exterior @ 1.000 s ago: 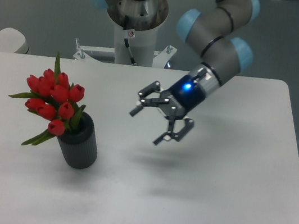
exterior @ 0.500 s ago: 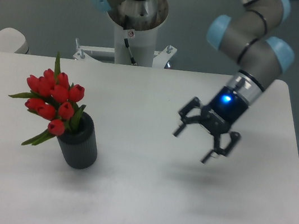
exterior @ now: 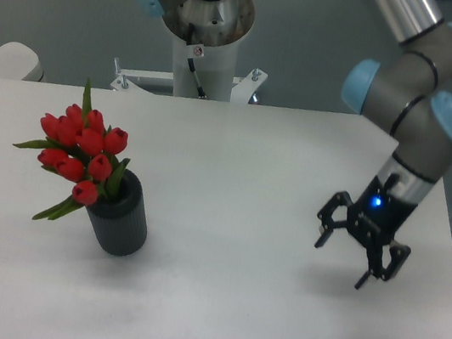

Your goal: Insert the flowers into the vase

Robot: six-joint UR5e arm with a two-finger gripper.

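The flowers [exterior: 81,150] stood with their stems down in the vase [exterior: 119,222], which sat upright on the left part of the desk [exterior: 221,306], the red buds leaning out over its left rim. Well apart on the right, the claw [exterior: 359,255] hung above the desk with its fingers spread and nothing in them. The insertion looked done, so I judged the step in hand to be the retreat, and the next move called only for keeping the arm clear of the bunch.

Flowers [exterior: 82,147]: red buds, green leaves; vase [exterior: 119,222]: dark grey-black, finely ribbed. Table [exterior: 213,305] white; gripper [exterior: 341,257] black, blue light.
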